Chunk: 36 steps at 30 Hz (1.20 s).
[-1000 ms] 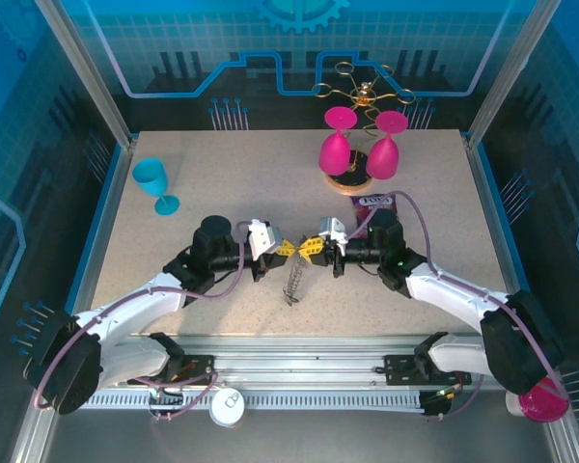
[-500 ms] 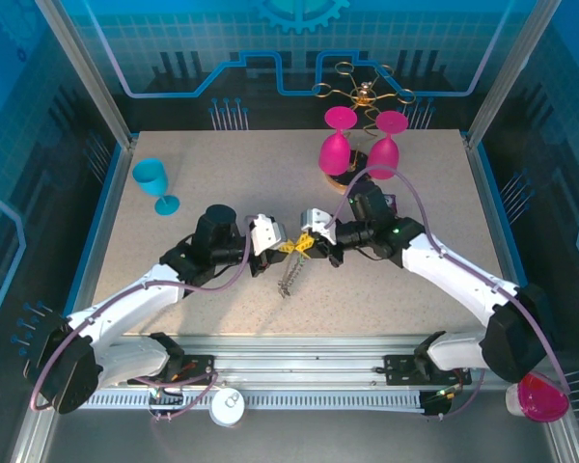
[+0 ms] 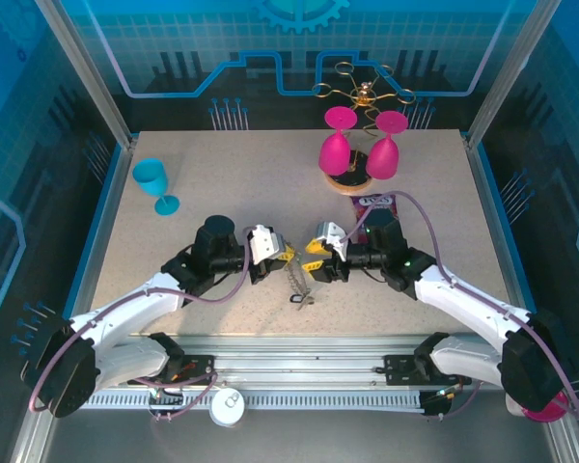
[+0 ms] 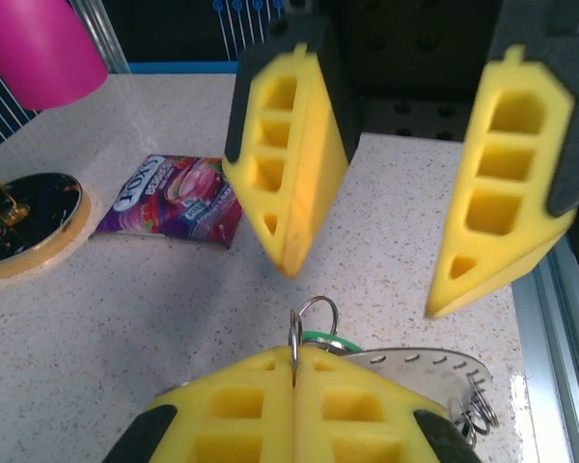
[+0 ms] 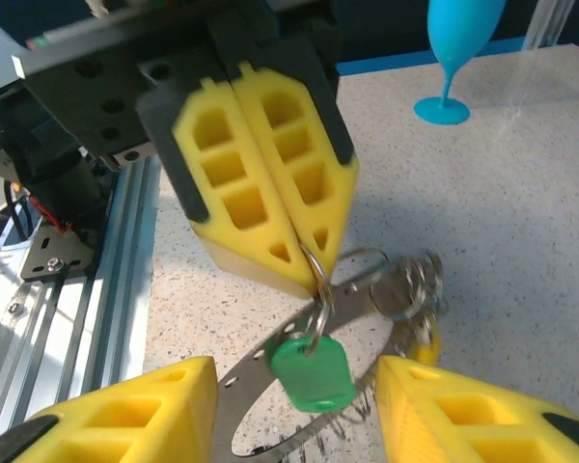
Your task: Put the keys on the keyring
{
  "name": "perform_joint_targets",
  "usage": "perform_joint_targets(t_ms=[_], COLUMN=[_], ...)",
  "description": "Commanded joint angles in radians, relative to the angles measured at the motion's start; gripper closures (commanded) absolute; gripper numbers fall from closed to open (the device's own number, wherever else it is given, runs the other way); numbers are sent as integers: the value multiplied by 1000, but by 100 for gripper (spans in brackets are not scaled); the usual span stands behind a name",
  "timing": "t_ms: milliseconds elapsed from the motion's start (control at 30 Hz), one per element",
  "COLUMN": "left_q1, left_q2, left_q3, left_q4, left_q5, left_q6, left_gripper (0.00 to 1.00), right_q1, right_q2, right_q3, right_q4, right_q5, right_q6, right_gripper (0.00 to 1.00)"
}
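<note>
My left gripper (image 3: 282,256) (image 4: 294,359) is shut on a small split ring (image 4: 316,313) that carries the green-headed key (image 5: 312,371) (image 4: 330,340). From that ring hangs the keyring (image 3: 298,283) (image 5: 261,381) (image 4: 429,365), a flat metal hoop with holes in its rim and small silvery links, its lower end well above the tabletop. A yellow key head (image 5: 427,338) shows among the links. My right gripper (image 3: 315,267) (image 5: 296,391) (image 4: 362,287) faces the left one, open, its yellow fingers (image 5: 125,415) on either side of the green key without touching it.
A blue goblet (image 3: 155,183) stands at the back left. Two pink glasses (image 3: 336,147) hang upside down on a gold wire stand with a round base (image 3: 350,183) (image 4: 24,217). A snack packet (image 3: 376,202) (image 4: 169,196) lies behind the right arm. The table's front rail (image 5: 87,289) is close.
The grippers were tip to tip; the right one has opened and drawn back towards the front. The keyring now hangs lower from the left gripper.
</note>
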Motion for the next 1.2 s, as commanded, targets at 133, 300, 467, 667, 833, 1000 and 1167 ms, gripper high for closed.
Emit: perform_joint_targets(t_ms=[133, 300, 467, 667, 833, 1000, 1167], left_q1=[-8, -10, -10, -10, -11, -11, -10], left_q2=[-42, -43, -43, -45, -51, -41, -30], left_q3=[-12, -14, -12, -22, -49, -58, -60], left_q4=[113, 111, 113, 149, 255, 303, 300], left_q5=[18, 21, 18, 17, 22, 40, 51], left_q6=[9, 13, 12, -7, -59, -91, -92], left_gripper=[100, 100, 100, 100, 100, 100, 100], right_q1=[15, 16, 17, 13, 16, 14, -23], right_q2=[-1, 10, 27, 55, 97, 90, 29], right_q3=[-6, 2, 8, 1, 16, 38, -20], right_q4=[128, 142, 158, 174, 134, 121, 245], right_q5=[45, 34, 8, -3, -22, -69, -70], right_q6=[116, 128, 140, 159, 164, 143, 124], right_gripper=[63, 75, 86, 100, 100, 89, 62])
